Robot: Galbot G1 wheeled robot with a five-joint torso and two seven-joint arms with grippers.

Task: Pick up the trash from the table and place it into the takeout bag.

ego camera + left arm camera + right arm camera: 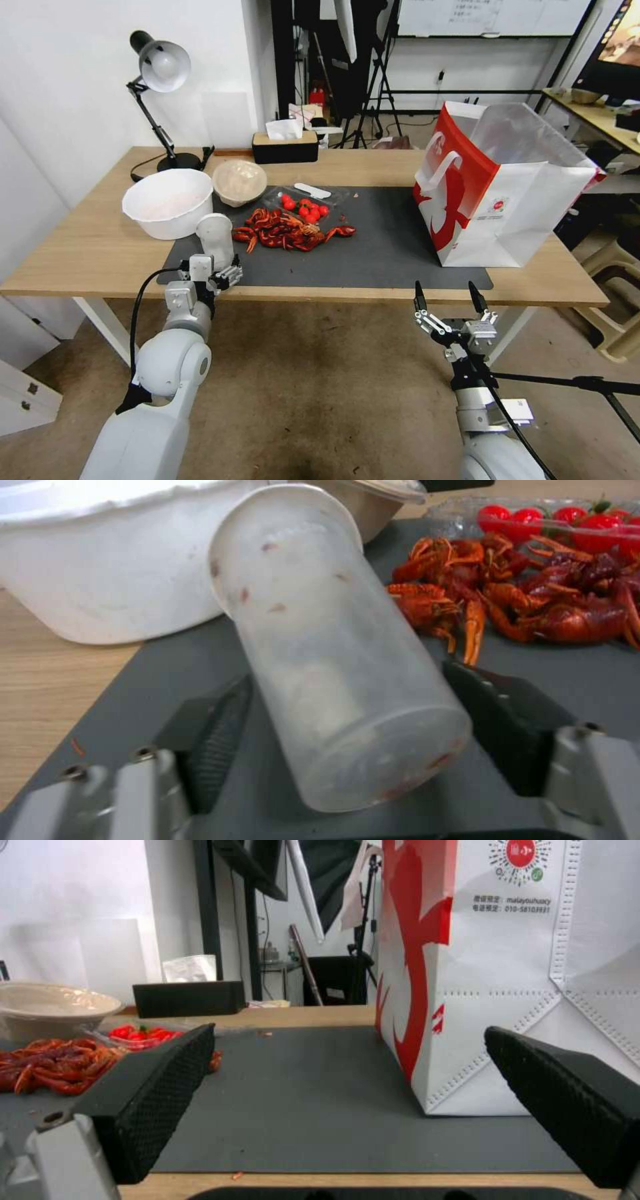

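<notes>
A translucent plastic cup [215,240] [333,645] stands on the dark mat [380,253] near the table's [87,253] front left. My left gripper [215,272] [347,740] is closing on the cup near its base, one pad on each side. A beige lidded bowl [239,180] sits behind the cup. The takeout bag [507,193] [493,990], white with a red side, stands open on the right of the mat. My right gripper [448,293] [347,1100] hangs open just in front of the table's front edge, in front of the bag's left part, holding nothing.
A big white bowl [167,200] stands left of the cup. Red crayfish shells [287,232] and a clear tray of cherry tomatoes [305,207] lie mid-mat. A desk lamp [160,73] and a black tissue box [285,148] stand at the back edge.
</notes>
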